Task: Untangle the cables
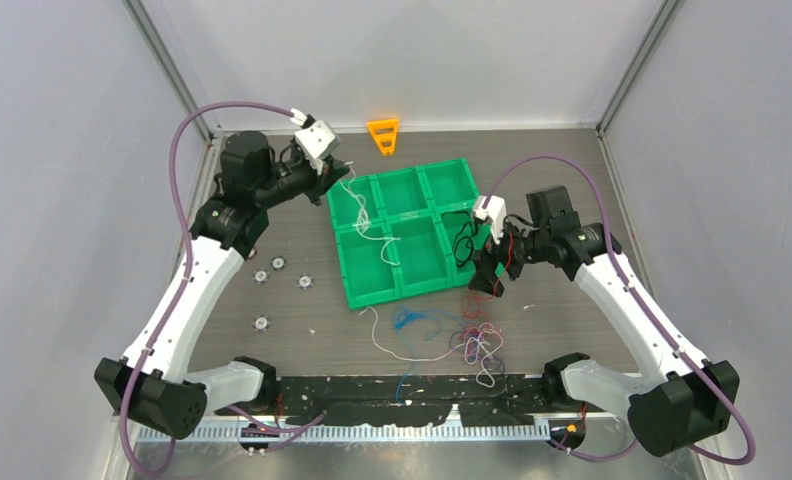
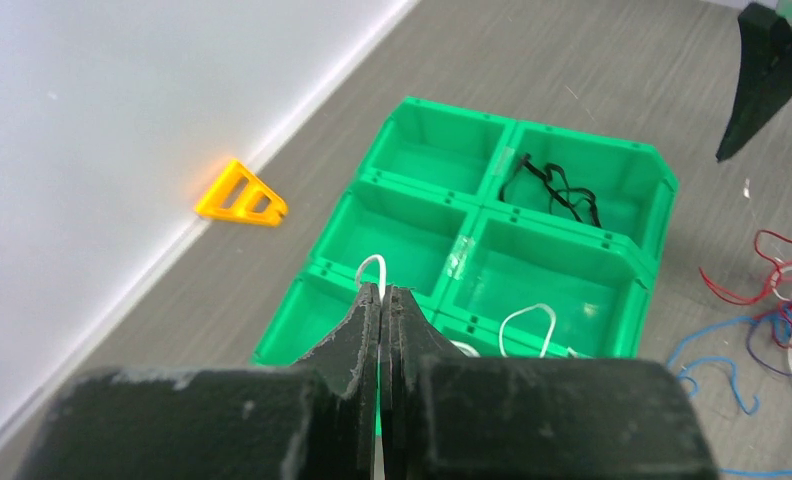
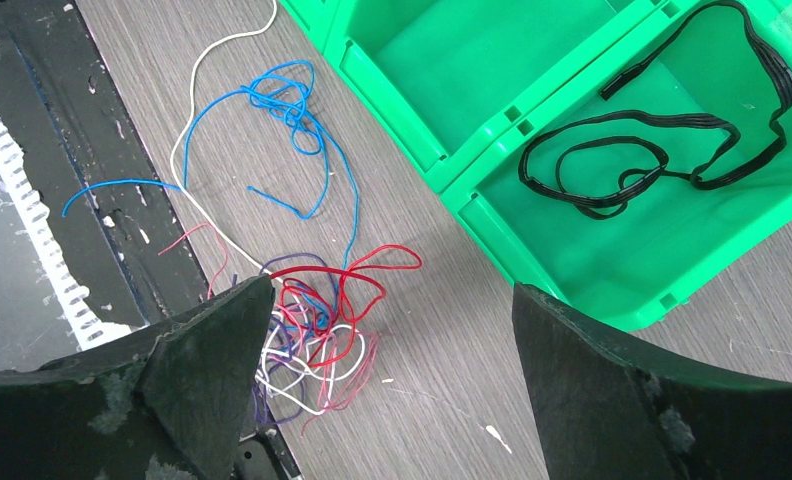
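My left gripper [image 1: 338, 170] is shut on a white cable [image 1: 368, 216] just past the far-left corner of the green compartment tray [image 1: 370, 297]. The cable trails from it across the left compartments. In the left wrist view the jaws [image 2: 384, 290] are closed, with a white loop [image 2: 370, 262] poking out. My right gripper [image 1: 486, 281] is open and empty. It hangs above a tangle of red, white, purple and blue cables [image 1: 478, 344], which also shows in the right wrist view [image 3: 317, 325]. A black cable [image 3: 652, 150] lies in a right tray compartment. A blue cable [image 3: 292, 100] and another white cable [image 1: 380, 340] lie beside the tangle.
An orange triangular piece [image 1: 383, 135] lies by the back wall. Several small silver discs [image 1: 278, 264] lie left of the tray. A black strip [image 1: 402, 395] runs along the near edge. Grey walls close in the table on both sides.
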You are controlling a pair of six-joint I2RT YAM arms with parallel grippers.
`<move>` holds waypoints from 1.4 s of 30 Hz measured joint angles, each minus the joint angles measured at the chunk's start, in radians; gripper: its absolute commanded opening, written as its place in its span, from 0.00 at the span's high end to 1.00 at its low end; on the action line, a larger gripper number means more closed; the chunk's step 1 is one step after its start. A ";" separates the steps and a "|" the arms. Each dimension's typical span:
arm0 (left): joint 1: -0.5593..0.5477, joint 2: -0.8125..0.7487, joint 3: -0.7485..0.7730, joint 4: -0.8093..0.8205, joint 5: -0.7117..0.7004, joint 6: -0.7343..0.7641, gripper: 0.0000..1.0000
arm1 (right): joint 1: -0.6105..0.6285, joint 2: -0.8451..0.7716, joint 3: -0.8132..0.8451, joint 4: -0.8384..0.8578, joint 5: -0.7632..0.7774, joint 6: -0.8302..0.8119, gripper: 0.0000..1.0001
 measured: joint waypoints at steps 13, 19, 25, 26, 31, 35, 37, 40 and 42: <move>0.036 0.115 0.238 0.031 -0.015 -0.007 1.00 | -0.005 0.000 0.000 -0.011 -0.001 -0.007 0.05; 0.053 0.199 0.300 0.056 -0.031 -0.005 1.00 | -0.008 -0.013 0.000 -0.014 0.000 -0.007 0.05; 0.059 0.270 0.267 0.092 -0.043 0.047 1.00 | -0.014 -0.022 0.000 -0.018 0.001 -0.011 0.05; 0.061 0.280 0.258 0.097 -0.048 0.053 1.00 | -0.016 -0.022 0.000 -0.020 0.000 -0.012 0.05; 0.085 0.343 0.243 0.100 -0.068 0.073 1.00 | -0.024 -0.022 0.000 -0.028 0.001 -0.021 0.05; 0.108 0.357 0.243 0.098 -0.079 0.085 1.00 | -0.027 -0.022 -0.003 -0.029 0.001 -0.029 0.05; 0.117 0.357 0.243 0.098 -0.082 0.105 1.00 | -0.027 -0.022 -0.006 -0.030 0.000 -0.032 0.05; 0.122 0.353 0.233 0.097 -0.083 0.142 1.00 | -0.030 -0.022 -0.007 -0.032 0.000 -0.034 0.05; 0.123 0.339 0.205 0.095 -0.083 0.166 1.00 | -0.034 -0.022 -0.008 -0.034 0.000 -0.037 0.05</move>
